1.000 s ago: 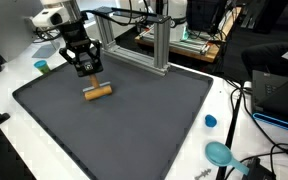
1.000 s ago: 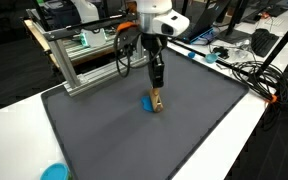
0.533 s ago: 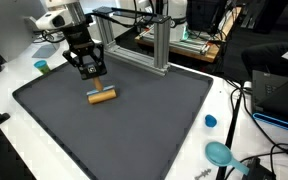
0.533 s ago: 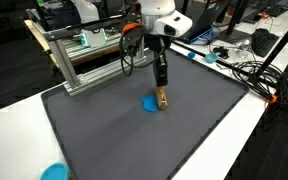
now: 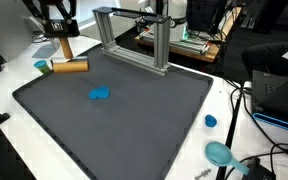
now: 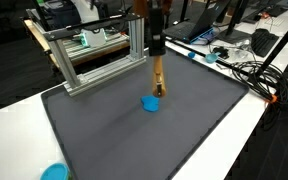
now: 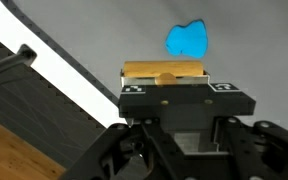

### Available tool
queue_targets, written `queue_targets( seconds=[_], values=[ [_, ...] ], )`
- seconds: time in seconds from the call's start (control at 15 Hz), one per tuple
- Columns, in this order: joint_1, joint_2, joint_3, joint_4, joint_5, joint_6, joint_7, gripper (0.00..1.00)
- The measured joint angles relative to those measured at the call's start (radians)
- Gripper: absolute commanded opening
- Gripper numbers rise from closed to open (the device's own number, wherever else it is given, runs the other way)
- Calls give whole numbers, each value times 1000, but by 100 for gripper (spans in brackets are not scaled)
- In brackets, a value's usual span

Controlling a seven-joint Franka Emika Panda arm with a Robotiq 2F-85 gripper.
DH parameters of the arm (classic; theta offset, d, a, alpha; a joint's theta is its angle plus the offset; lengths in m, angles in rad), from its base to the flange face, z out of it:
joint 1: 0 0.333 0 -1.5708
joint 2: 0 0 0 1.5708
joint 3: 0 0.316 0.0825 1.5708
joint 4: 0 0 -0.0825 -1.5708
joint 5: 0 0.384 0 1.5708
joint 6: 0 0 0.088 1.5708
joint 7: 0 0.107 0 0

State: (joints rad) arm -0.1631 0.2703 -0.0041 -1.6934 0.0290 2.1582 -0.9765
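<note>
My gripper [image 5: 64, 52] is shut on a wooden cylinder [image 5: 69, 67] and holds it in the air above the dark mat [image 5: 134, 130]. In an exterior view the cylinder [image 6: 159, 78] hangs from the gripper [image 6: 157, 52], above a small blue piece [image 6: 151, 102] that lies on the mat. That blue piece [image 5: 100, 95] lies apart from the gripper. In the wrist view the cylinder [image 7: 164, 72] lies crosswise at the gripper [image 7: 164, 82], with the blue piece [image 7: 187, 40] on the mat beyond it.
An aluminium frame [image 5: 134, 35] stands at the mat's back edge and shows in both exterior views [image 6: 94, 55]. A teal cup [image 5: 42, 66] stands left of the mat. A blue cap [image 5: 211, 121] and a teal scoop [image 5: 219, 153] lie right of it, with cables nearby.
The gripper has risen with the wooden cylinder in it. The blue piece now lies uncovered on the mat.
</note>
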Motion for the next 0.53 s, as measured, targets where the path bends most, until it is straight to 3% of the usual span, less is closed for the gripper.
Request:
queue_targets(
  seconds=[0.33,0.53],
  values=[
    [55,-118,-38,66,-301,-192,208,23],
    [82,-152,-38,45,-411,-242,304,23]
  ],
)
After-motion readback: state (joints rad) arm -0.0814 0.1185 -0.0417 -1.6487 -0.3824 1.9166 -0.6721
